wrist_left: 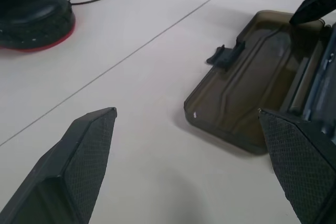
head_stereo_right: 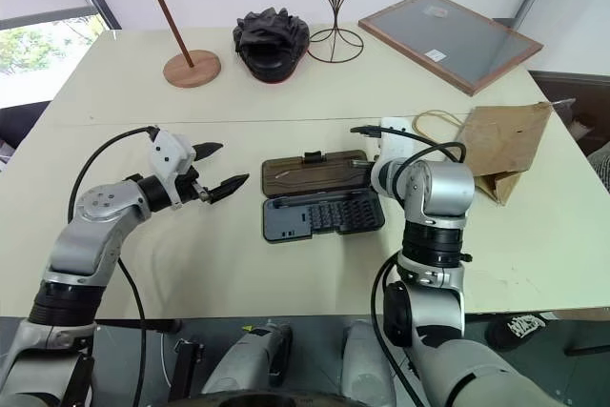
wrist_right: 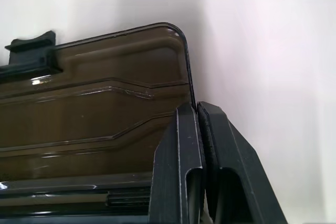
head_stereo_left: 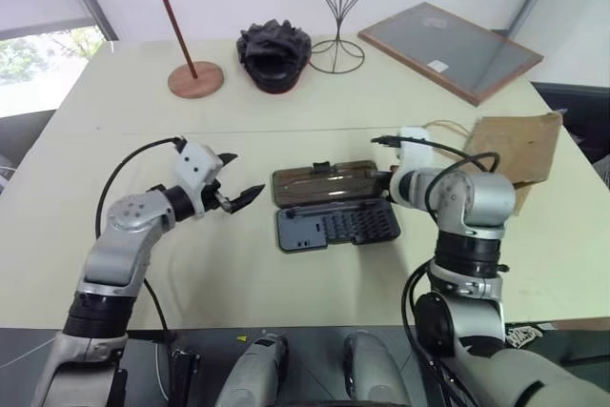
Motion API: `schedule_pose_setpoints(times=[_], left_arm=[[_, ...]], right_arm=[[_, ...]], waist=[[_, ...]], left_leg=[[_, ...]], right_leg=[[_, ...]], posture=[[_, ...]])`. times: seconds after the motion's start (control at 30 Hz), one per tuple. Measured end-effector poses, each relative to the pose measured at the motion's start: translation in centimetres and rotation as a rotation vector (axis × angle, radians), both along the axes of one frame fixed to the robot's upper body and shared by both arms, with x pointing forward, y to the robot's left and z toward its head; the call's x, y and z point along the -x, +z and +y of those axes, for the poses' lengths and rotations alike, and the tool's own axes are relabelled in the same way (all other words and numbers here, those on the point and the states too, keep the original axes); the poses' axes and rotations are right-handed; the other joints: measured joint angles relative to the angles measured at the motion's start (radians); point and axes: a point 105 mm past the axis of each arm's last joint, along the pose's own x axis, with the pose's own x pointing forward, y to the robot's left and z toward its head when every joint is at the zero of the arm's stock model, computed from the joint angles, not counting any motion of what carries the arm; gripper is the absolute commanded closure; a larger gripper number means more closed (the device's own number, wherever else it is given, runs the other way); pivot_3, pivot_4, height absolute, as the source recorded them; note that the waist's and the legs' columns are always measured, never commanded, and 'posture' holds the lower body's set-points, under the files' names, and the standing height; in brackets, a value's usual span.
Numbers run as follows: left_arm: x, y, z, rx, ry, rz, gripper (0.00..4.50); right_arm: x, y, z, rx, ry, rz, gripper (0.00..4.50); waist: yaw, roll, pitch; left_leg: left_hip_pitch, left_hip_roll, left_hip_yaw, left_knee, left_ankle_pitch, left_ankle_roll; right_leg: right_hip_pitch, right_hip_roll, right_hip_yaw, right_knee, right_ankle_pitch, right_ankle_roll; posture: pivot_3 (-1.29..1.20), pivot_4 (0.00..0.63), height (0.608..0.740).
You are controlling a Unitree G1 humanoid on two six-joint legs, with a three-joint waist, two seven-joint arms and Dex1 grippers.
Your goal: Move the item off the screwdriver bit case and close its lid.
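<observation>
The screwdriver bit case (head_stereo_left: 335,227) lay open on the worktop (head_stereo_left: 286,107), its long axis running side to side between the arms, its lid (head_stereo_left: 324,184) folded flat on the far side of the bit tray. The right claw (wrist_right: 198,124), pinched shut on the lid's edge, sat at the lid's right end, nearer than the left claw (head_stereo_left: 240,195), which gaped wide just left of the case. The kraft paper bag (head_stereo_left: 517,145) lay well right of the case.

Even, bright daylight fills the scene, some coming from a window (head_stereo_left: 38,54) beyond the table's (head_stereo_left: 286,111) far left corner, and shadows under things are soft and short. Faint glare streaks the lid (wrist_right: 94,103), while the nearest fingers (wrist_left: 79,166) look softly blurred.
</observation>
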Motion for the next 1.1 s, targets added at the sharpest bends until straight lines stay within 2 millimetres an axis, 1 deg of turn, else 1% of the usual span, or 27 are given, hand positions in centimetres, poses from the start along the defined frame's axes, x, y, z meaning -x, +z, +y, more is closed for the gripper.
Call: schedule_pose_setpoints(times=[0.1, 0.23, 0.37, 0.6, 0.8, 1.1], left_arm=[[0.0, 0.0, -0.1, -0.002, -0.009, 0.001, 0.0], [-0.1, 0.5, -0.3, -0.005, -0.025, -0.011, 0.0], [-0.1, 0.6, -0.6, -0.009, -0.037, -0.011, 0.0], [-0.2, 0.6, -0.5, -0.018, -0.031, -0.012, 0.0], [-0.2, 0.6, -0.4, -0.017, -0.025, -0.014, 0.0], [-0.2, 0.6, -0.4, -0.017, -0.023, -0.014, 0.0]], right_arm=[[0.2, -0.1, 0.7, -0.033, -0.038, 0.006, 4.47], [0.5, -0.2, 2.1, -0.072, -0.071, 0.016, 4.47], [0.5, -0.2, 1.5, -0.078, -0.114, 0.031, 4.47], [0.5, -0.3, 0.9, -0.077, -0.15, 0.037, 4.47], [0.6, -0.2, 1.4, -0.084, -0.125, 0.026, 4.47], [1.0, -0.3, 2.1, -0.103, -0.097, 0.018, 4.47]], waist=[[-0.002, 0.0, 0.0], [-0.014, 0.0, 0.0], [-0.019, 0.001, 0.0], [-0.005, 0.0, -0.001], [-0.002, 0.0, -0.001], [-0.016, 0.0, -0.001]], left_leg=[[0.0, 0.0, 0.0, 0.0, 0.0, 0.0], [0.0, 0.0, 0.001, 0.0, 0.0, 0.0], [0.0, 0.0, 0.001, 0.0, 0.0, 0.0], [0.0, -0.001, 0.001, 0.0, 0.0, 0.0], [0.0, -0.001, 0.001, 0.0, 0.0, 0.0], [0.0, 0.0, 0.001, -0.001, 0.0, 0.0]], right_leg=[[-0.001, 0.0, 0.001, 0.001, 0.0, 0.0], [-0.002, 0.001, 0.002, 0.002, 0.0, -0.001], [-0.002, 0.0, 0.002, 0.002, 0.0, -0.001], [-0.001, 0.0, 0.002, 0.002, 0.001, 0.0], [-0.002, 0.0, 0.002, 0.002, 0.001, 0.0], [-0.003, 0.0, 0.002, 0.002, 0.001, 0.0]], posture=[[0.0, 0.15, 0.74], [0.0, 0.15, 0.74], [0.0, 0.15, 0.74], [0.0, 0.15, 0.74], [0.0, 0.15, 0.74], [0.0, 0.15, 0.74]])
